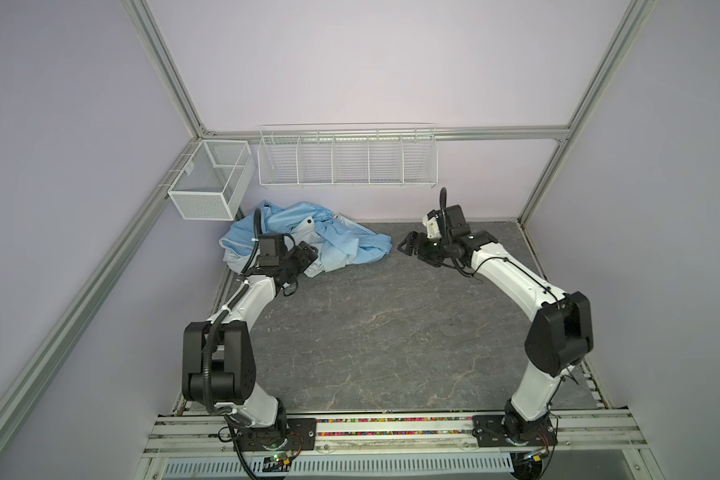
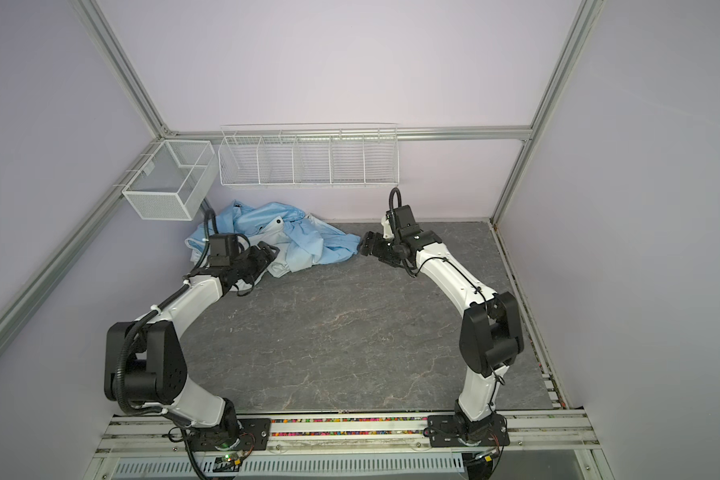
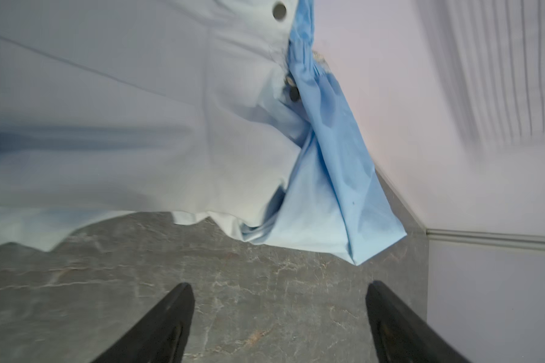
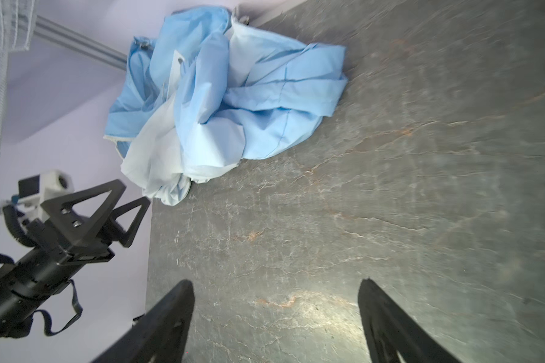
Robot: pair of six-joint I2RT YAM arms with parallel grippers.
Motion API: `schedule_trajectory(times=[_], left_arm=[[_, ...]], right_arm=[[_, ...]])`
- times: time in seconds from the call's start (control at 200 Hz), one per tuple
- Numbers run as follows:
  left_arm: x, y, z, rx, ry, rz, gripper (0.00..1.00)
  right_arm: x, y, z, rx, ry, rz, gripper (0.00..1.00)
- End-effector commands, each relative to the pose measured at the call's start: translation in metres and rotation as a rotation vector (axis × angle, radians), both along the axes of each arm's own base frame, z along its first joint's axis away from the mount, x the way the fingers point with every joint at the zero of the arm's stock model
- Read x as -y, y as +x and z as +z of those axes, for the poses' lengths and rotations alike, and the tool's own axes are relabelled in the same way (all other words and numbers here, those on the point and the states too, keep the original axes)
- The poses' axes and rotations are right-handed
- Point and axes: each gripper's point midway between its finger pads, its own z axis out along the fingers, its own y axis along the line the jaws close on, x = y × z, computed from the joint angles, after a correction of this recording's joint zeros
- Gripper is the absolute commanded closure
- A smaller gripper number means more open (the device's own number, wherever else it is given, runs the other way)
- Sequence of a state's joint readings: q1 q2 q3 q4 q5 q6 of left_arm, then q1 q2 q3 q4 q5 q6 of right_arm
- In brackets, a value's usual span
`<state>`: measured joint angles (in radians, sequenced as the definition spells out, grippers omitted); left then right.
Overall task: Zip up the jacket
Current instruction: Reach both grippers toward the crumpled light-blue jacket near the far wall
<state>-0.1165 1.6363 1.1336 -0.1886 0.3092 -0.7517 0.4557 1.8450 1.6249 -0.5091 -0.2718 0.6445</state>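
Zero zipping done: jacket (image 1: 341,245) lies crumpled at far left against the wall (image 1: 391,83); spreading, aligning and closing all remain. Left gripper (image 3: 278,284) and right gripper (image 4: 275,280) both gape empty, near it.

Pale lilac walls (image 1: 371,62), aluminium frame (image 1: 165,70), mesh basket (image 1: 208,178), wire rack (image 1: 348,158), grey marbled tabletop (image 1: 391,332)

The jacket (image 1: 350,245) is thin, matt, creased cloth, and the table (image 1: 391,332) looks smooth, veined grey stone.
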Motion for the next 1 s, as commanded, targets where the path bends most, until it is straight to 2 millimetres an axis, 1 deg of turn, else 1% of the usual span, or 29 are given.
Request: schedule_trajectory(times=[0.0,0.11,0.235,0.31,0.35,0.395,0.465,0.515,0.555,0.59,0.705,0.81,0.915,0.995], left_arm=[[0.037,0.013,0.005,-0.025,-0.078,-0.063,0.17],[0.061,0.029,-0.002,-0.074,-0.126,-0.100,0.20],[0.084,0.048,-0.010,-0.098,-0.159,-0.132,0.23],[0.093,0.057,-0.012,-0.102,-0.157,-0.149,0.28],[0.098,0.060,-0.013,-0.102,-0.162,-0.158,0.33],[0.105,0.065,-0.013,-0.097,-0.172,-0.172,0.44],[0.115,0.069,-0.011,-0.098,-0.196,-0.201,0.69],[0.122,0.071,-0.009,-0.097,-0.209,-0.222,0.85],[0.127,0.069,-0.006,-0.098,-0.213,-0.239,0.94],[0.131,0.067,-0.003,-0.096,-0.211,-0.255,1.00],[0.147,0.053,0.014,-0.068,-0.199,-0.310,1.00],[0.168,0.037,0.043,-0.013,-0.172,-0.393,1.00],[0.199,0.017,0.072,0.038,-0.117,-0.510,1.00],[0.224,0.002,0.091,0.065,-0.060,-0.595,1.00]], right_arm=[[-0.016,-0.001,0.001,-0.011,0.014,0.040,0.15],[-0.014,-0.003,-0.003,-0.022,-0.005,0.038,0.15],[-0.002,-0.009,-0.005,-0.019,-0.050,0.024,0.14],[0.006,-0.013,-0.005,-0.017,-0.061,0.012,0.13],[0.010,-0.015,-0.004,-0.013,-0.067,0.004,0.13],[0.014,-0.017,-0.005,-0.014,-0.071,-0.003,0.13],[0.020,-0.019,-0.004,-0.014,-0.077,-0.015,0.13],[0.025,-0.020,-0.003,-0.015,-0.081,-0.022,0.14],[0.029,-0.020,-0.002,-0.015,-0.083,-0.030,0.14],[0.032,-0.022,-0.001,-0.015,-0.086,-0.034,0.15],[0.039,-0.025,0.003,-0.006,-0.090,-0.040,0.18],[0.043,-0.028,0.008,0.007,-0.093,-0.033,0.18],[0.048,-0.032,0.011,0.011,-0.085,-0.030,0.18],[0.054,-0.033,0.014,0.014,-0.076,-0.037,0.17]])
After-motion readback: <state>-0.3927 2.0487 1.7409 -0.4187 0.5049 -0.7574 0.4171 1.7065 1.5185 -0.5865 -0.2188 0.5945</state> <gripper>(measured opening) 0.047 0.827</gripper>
